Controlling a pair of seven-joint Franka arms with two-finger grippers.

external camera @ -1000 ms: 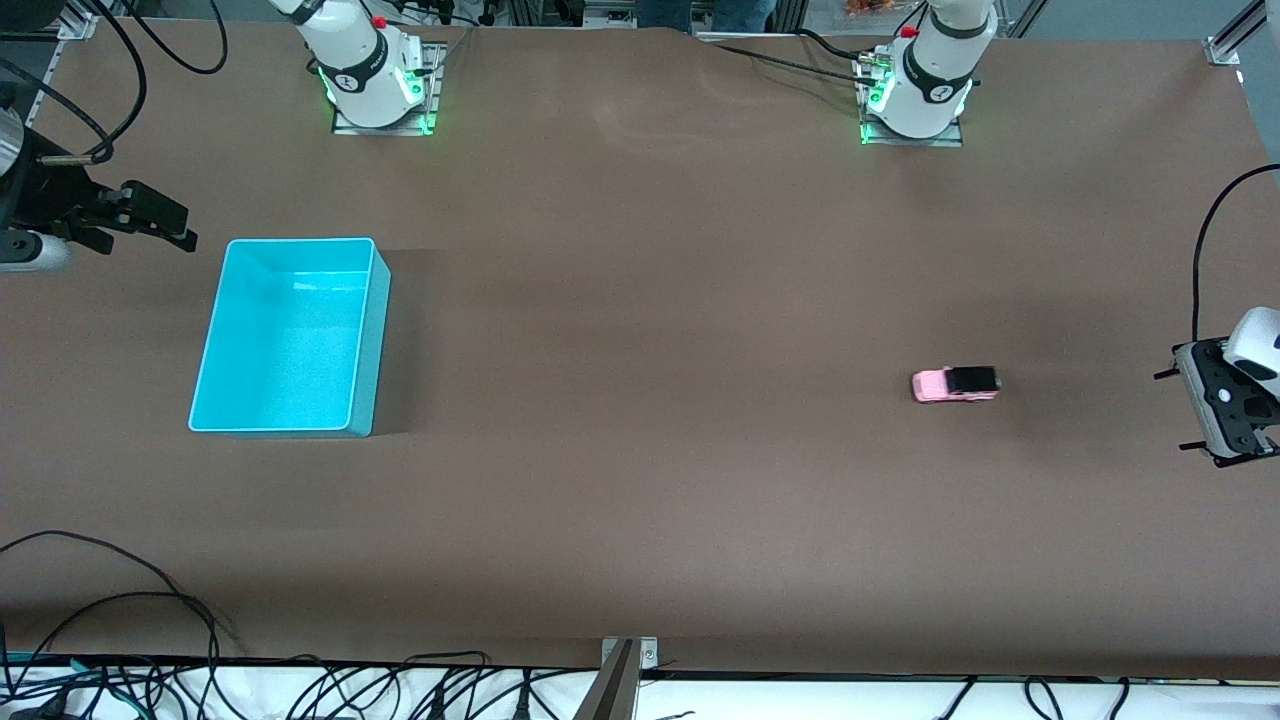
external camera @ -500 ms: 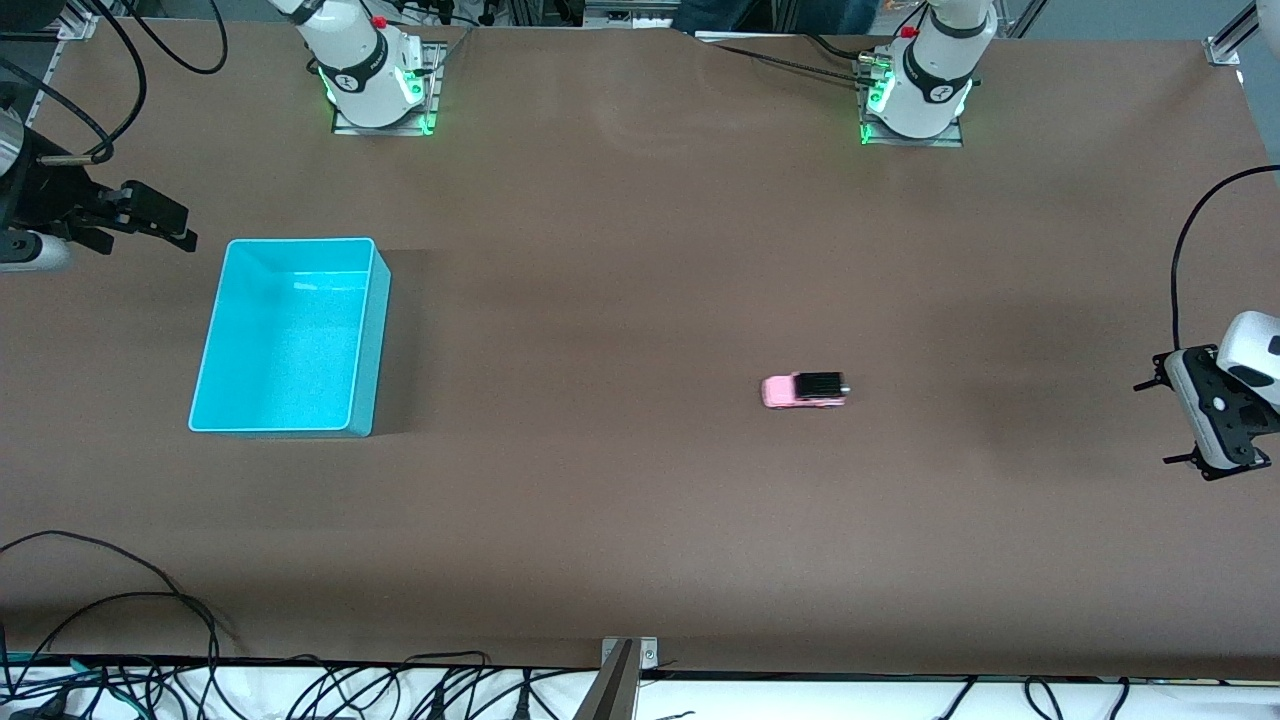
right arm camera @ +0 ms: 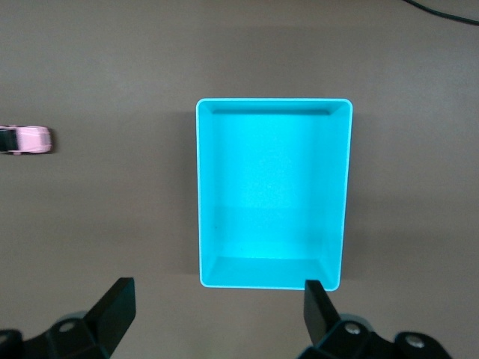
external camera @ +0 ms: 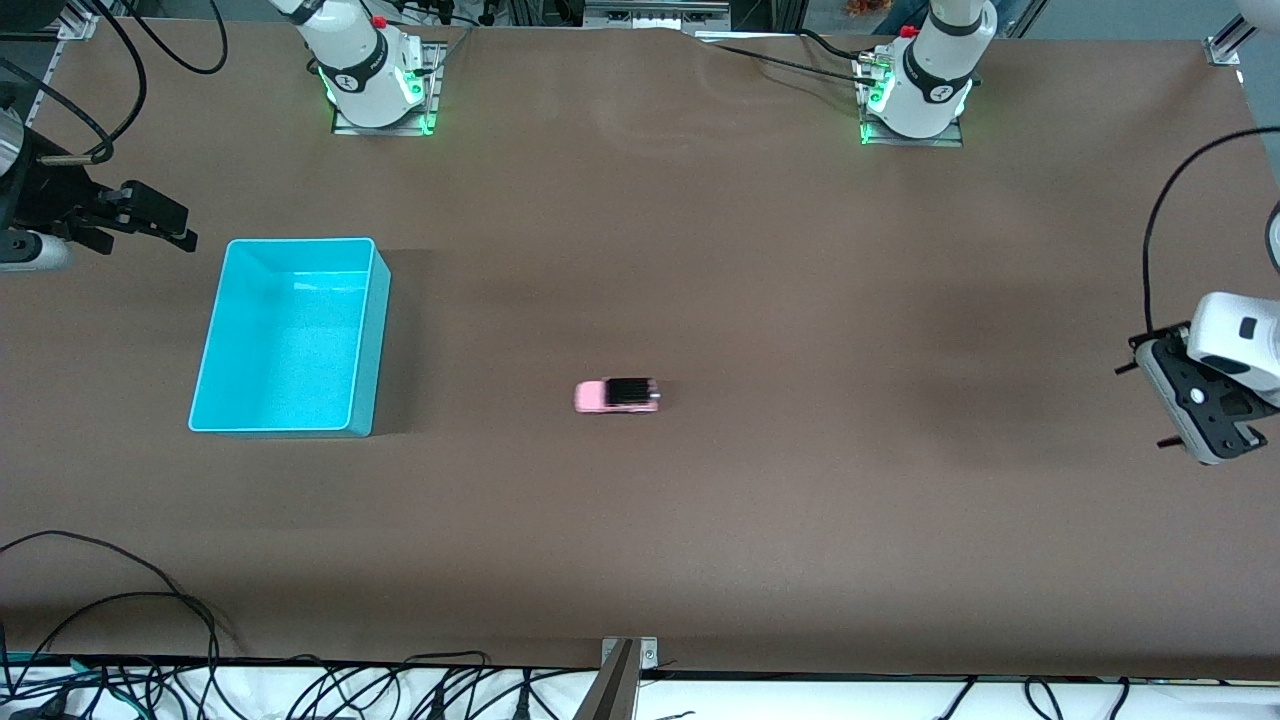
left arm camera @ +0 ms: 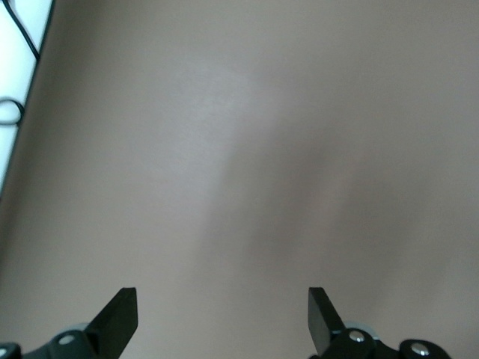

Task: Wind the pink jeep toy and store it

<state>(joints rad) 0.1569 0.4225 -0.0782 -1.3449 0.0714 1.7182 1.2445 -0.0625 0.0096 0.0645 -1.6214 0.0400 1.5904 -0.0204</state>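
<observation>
Both tools hold nothing: the left tool hangs wide open at the frame's right edge, the right tool open at the upper left near the turquoise bin. Since 1 second ago the pink jeep toy has rolled along the table to mid-frame, so winding looks done; storing remains. Tiny, light pink, black roof, slightly blurred.

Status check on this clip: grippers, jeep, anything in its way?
Left gripper open over bare table, right gripper open beside turquoise bin. Pink jeep toy loose mid-table, outside the bin. Nothing between them.
</observation>
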